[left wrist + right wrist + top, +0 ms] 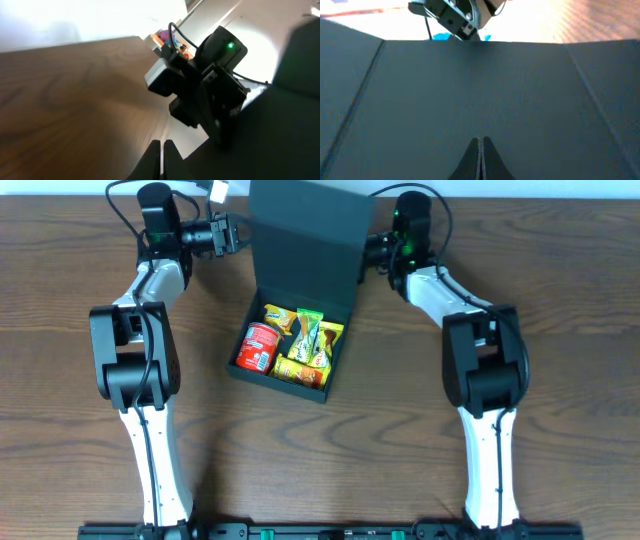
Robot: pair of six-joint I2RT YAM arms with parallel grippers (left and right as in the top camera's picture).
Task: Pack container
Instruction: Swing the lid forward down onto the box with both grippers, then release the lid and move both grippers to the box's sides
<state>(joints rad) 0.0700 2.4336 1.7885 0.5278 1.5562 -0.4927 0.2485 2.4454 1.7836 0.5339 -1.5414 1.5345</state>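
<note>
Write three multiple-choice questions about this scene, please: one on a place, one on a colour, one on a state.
1. Where does the red snack lie in the box?
A. at the left side
B. at the right side
C. outside, on the table

2. What colour is the box?
A. white
B. dark green
C. orange

3. How is the lid?
A. shut flat
B. torn off
C. raised open

Answers: 1 A, in the overhead view it lies against the left wall. 2 B, the walls and the lid are dark green. 3 C, the lid stands up behind the box and the inside shows.
</note>
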